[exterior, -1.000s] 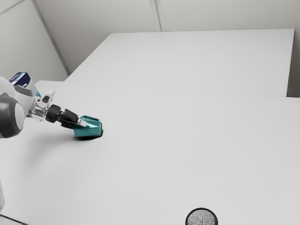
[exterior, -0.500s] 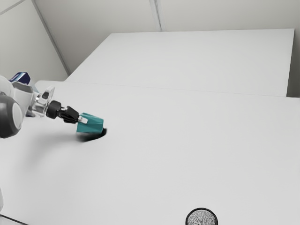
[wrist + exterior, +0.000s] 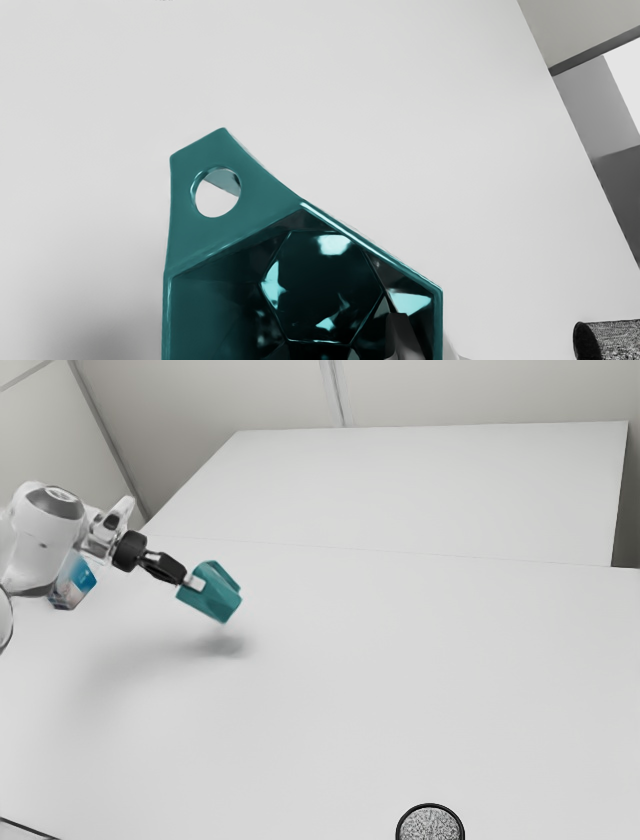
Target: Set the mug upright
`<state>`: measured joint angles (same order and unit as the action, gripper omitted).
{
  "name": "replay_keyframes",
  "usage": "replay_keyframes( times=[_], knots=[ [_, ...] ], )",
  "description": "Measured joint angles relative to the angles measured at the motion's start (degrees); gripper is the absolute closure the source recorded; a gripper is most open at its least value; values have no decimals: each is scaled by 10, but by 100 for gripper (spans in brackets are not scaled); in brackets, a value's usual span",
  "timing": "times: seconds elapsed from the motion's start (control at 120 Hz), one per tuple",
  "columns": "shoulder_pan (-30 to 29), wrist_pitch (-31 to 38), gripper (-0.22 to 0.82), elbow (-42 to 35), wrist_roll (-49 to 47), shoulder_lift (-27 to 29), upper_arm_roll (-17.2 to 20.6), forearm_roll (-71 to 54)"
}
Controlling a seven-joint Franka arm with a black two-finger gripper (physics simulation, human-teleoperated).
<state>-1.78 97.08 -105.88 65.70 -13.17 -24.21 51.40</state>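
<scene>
Gripping the teal mug by its wall with the pincer; held above the table, but tilted — opening toward the pincer; probably half done — remaining to level the base, lower, release.

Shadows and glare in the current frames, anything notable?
Exterior view: soft-edged shadow on the table, darkest beneath the tilted mug and detached from it. Wrist view: bright glints in the mug's dark interior; diffuse shadow on the table beside it.
</scene>
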Motion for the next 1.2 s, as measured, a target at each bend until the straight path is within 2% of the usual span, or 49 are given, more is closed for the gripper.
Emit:
replay_keyframes(
  times=[0.175,0.383,0.642,0.917,1.067,1.2],
  knots=[
    [26,81,79,-8,-27,43,72,-160],
    [46,205,79,-76,-82,87,136,-326],
    [91,327,79,-164,-158,133,148,-441],
    [123,381,79,-208,-228,142,152,-483],
    [120,394,79,-241,-257,153,152,-490],
    [86,406,79,-264,-279,157,152,-493]
  ],
)
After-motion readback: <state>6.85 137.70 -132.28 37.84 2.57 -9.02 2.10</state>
